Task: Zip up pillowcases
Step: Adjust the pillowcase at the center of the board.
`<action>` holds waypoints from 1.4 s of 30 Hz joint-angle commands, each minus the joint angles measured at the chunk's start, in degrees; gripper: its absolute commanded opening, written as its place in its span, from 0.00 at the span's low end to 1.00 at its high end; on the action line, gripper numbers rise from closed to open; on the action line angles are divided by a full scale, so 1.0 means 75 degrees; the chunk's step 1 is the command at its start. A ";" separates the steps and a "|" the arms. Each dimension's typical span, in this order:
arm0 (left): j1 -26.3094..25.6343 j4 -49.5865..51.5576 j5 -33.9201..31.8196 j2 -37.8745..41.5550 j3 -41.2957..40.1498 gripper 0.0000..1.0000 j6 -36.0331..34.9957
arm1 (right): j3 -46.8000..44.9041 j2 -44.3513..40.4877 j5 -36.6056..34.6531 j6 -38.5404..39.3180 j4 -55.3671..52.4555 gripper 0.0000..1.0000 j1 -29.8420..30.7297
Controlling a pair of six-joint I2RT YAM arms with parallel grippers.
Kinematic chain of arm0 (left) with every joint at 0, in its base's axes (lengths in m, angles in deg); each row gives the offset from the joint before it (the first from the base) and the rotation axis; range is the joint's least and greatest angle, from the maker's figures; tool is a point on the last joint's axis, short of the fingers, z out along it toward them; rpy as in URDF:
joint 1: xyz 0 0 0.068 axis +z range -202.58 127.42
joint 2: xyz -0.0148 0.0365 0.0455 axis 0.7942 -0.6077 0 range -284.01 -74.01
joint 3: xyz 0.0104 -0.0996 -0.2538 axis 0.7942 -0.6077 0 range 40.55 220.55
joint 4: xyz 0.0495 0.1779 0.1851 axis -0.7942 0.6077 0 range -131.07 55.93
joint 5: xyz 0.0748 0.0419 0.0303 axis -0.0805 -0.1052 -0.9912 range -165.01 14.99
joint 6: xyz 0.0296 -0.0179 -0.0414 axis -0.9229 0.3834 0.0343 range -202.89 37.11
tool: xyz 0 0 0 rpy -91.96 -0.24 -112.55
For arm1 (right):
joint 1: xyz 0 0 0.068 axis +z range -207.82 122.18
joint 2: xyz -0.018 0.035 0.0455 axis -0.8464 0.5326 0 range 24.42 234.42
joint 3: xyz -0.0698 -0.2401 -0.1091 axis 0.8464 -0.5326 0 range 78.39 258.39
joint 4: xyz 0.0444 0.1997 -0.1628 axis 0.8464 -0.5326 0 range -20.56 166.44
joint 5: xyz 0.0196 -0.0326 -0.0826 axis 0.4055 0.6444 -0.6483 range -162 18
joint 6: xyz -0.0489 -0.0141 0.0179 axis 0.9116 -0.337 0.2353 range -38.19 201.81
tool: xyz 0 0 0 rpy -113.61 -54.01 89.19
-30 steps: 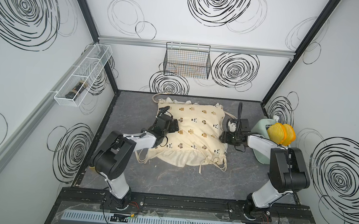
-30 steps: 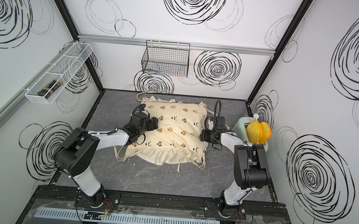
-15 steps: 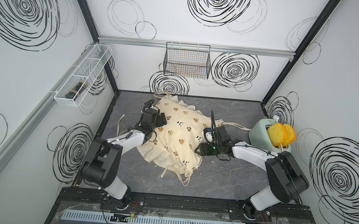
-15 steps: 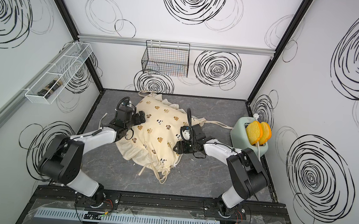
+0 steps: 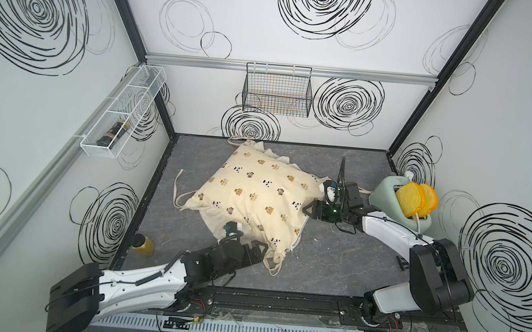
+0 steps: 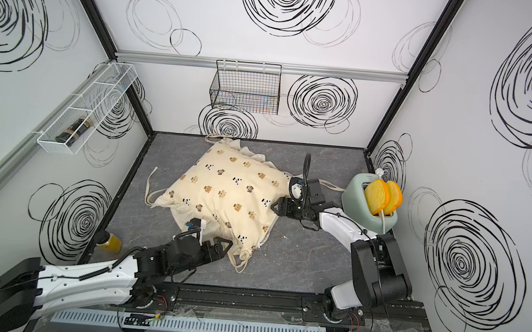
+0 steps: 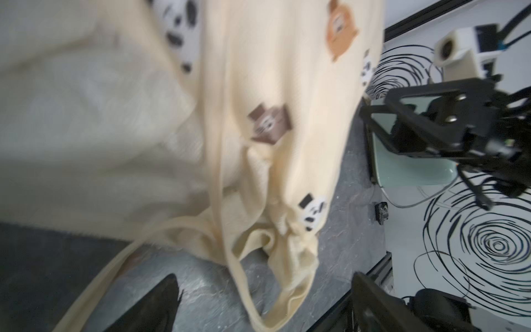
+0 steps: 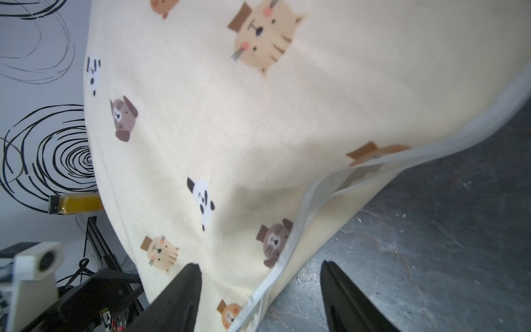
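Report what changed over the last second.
The pillowcase turned clockwise, seen from above, from square-on to cornerwise, so its zipper edge now faces front-right. The left gripper left the pillowcase's left side and swung round to its front corner, open. The right gripper followed the zipper edge inward, jaws open. The toaster and wire basket stayed put.
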 commanded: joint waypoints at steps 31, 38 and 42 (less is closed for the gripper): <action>-0.0010 -0.6197 -0.0112 -0.5236 0.0386 0.37 0.3021 | -0.1713 -0.1962 0.0336 0.0165 -0.1012 0.71 0.1011; 0.0892 -0.6838 0.0208 -0.4910 -0.0633 0.29 0.2864 | -0.1848 -0.1837 0.0344 -0.0080 -0.0629 0.69 0.1389; 0.1026 -0.5518 0.0302 -0.3825 -0.0759 0.40 0.2425 | -0.1735 -0.1289 0.0201 -0.0301 -0.0137 0.67 0.1791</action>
